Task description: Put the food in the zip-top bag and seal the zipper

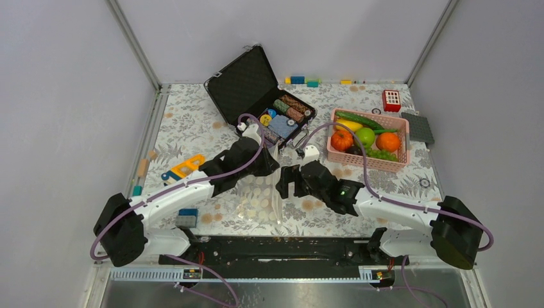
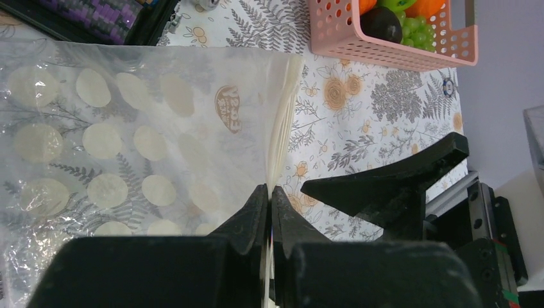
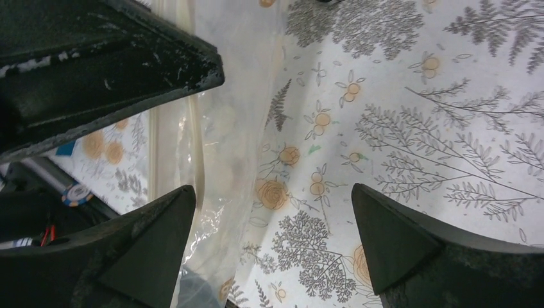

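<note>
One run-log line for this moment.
left gripper: shut on zip-top bag edge | right gripper: open beside it | food: in pink basket | bag not yet loaded

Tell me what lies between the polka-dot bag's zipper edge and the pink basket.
Only bare flower-print tablecloth, as the left wrist view shows between zipper and pink basket; the top view adds the open right gripper beside the zipper.

right claw [image 3: 272,191]: fingers wide apart | zip-top bag [image 3: 224,128]: edge just beside one finger | floral tablecloth [image 3: 417,96] underneath

Left gripper [image 2: 269,192] — fingers pressed together; right gripper [image 3: 274,191] — fingers spread wide.
</note>
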Controlling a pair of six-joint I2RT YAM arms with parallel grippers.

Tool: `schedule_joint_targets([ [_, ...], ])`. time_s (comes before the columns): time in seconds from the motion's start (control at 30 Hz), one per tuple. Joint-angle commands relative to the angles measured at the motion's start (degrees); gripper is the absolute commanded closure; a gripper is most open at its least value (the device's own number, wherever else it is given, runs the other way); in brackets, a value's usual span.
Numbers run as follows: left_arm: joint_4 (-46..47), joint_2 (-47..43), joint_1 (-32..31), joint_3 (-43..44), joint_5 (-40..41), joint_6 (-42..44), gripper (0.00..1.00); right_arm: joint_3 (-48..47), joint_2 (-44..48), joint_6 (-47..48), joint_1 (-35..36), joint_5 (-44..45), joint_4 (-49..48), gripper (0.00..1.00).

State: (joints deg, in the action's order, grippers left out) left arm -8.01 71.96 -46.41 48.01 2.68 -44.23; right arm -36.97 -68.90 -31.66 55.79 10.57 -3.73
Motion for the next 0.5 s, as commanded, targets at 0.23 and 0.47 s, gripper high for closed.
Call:
schedule_joint_targets([
  [0.23, -3.71, 1.85, -0.78, 5.09, 5.12, -3.07, 1.0, -7.32, -5.63, -7.58, 5.82, 23.97, 9.92, 0.01],
  [0.47, -6.03, 2.19, -1.16, 6.41, 7.02, -5.32, 1.0, -9.09, -8.55, -10.9, 7.49, 25.85, 11.89, 0.08],
])
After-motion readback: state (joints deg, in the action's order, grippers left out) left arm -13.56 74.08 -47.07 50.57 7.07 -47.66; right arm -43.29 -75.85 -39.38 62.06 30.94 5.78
